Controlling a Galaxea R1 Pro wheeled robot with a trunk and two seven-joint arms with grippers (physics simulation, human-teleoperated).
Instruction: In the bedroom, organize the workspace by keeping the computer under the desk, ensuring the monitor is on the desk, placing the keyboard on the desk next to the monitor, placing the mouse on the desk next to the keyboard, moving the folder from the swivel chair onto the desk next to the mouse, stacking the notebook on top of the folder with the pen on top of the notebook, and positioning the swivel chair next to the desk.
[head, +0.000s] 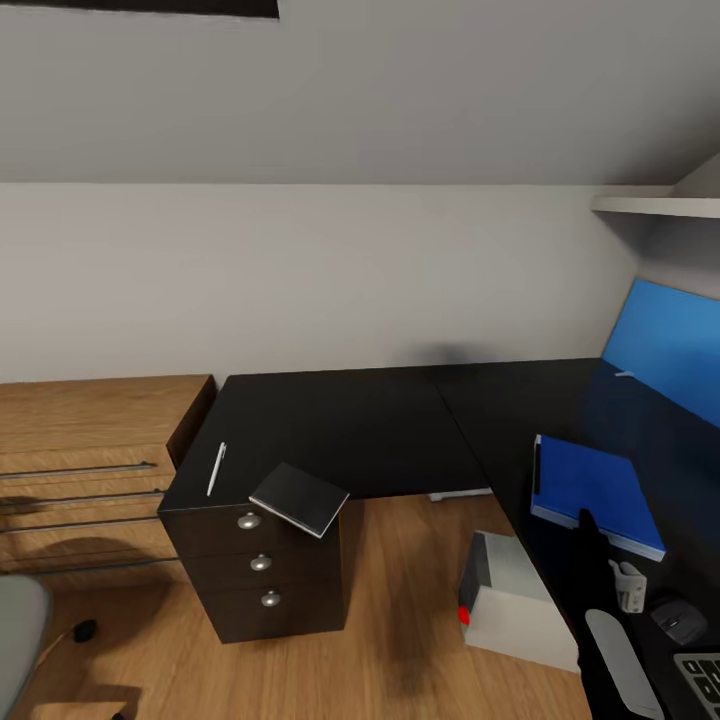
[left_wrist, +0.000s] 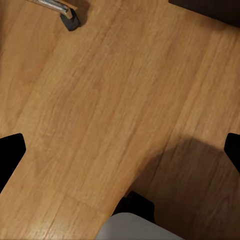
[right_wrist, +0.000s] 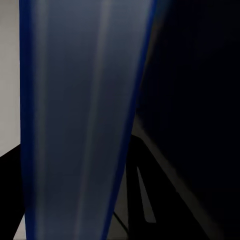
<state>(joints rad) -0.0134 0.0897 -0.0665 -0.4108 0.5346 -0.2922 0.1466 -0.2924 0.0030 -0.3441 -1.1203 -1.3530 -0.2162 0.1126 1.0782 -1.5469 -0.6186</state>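
Observation:
The blue folder is held in my right gripper above the black desk at the right, in front of the blue monitor. My right arm reaches over the desk and its dark gripper sits at the folder's near edge. In the right wrist view a blue folder face is very close, and the fingers grip it from both sides. Mouse and keyboard lie near the bottom right. The dark notebook overhangs the drawer end, beside the white pen. The computer stands under the desk. My left gripper hangs open above the floor.
A wooden dresser adjoins the desk's drawer unit on the left. The grey swivel chair seat is at the bottom left, with a caster on the wood floor. A white shelf hangs above the monitor.

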